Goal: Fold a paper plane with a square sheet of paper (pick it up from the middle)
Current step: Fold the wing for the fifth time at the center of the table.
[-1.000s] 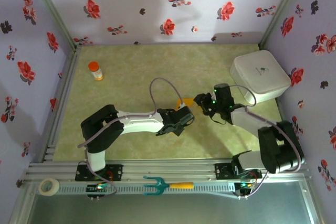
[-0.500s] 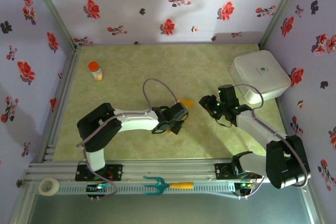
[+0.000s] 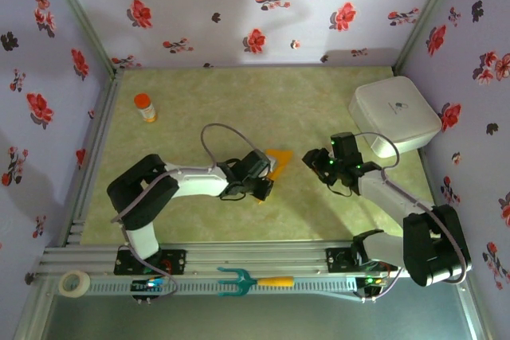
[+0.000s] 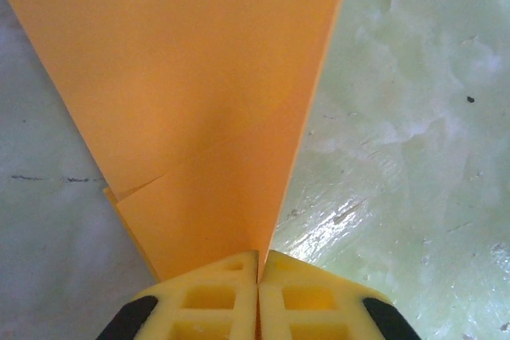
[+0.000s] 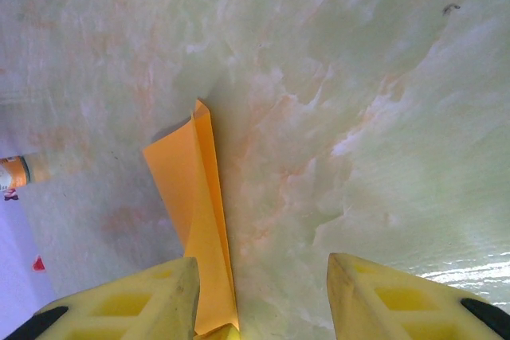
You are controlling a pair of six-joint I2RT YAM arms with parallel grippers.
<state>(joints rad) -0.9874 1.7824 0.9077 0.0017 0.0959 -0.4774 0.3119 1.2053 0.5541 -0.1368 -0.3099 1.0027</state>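
Observation:
The square sheet of paper (image 4: 199, 85), orange-yellow and folded into a tapering shape with a creased flap, is pinched at its narrow end by my left gripper (image 4: 259, 267), which is shut on it. From above, the paper (image 3: 278, 162) sticks out to the right of the left gripper (image 3: 265, 181) at the table's middle. My right gripper (image 3: 311, 158) stands a short way to the right of it, open. In the right wrist view the folded paper (image 5: 195, 212) stands on edge just inside the left finger (image 5: 135, 300) of the right gripper (image 5: 263, 296), and the jaws are not closed on it.
A small orange-capped bottle (image 3: 144, 107) stands at the back left. A white box (image 3: 394, 115) sits at the back right. On the near rail lie a teal fork with an orange handle (image 3: 253, 281) and a tape roll (image 3: 75, 282). Floral walls close three sides.
The left gripper has kept its fingertips almost in place on the paper and tightened on it. The right gripper has backed off to the right, so the gap between the two has widened.

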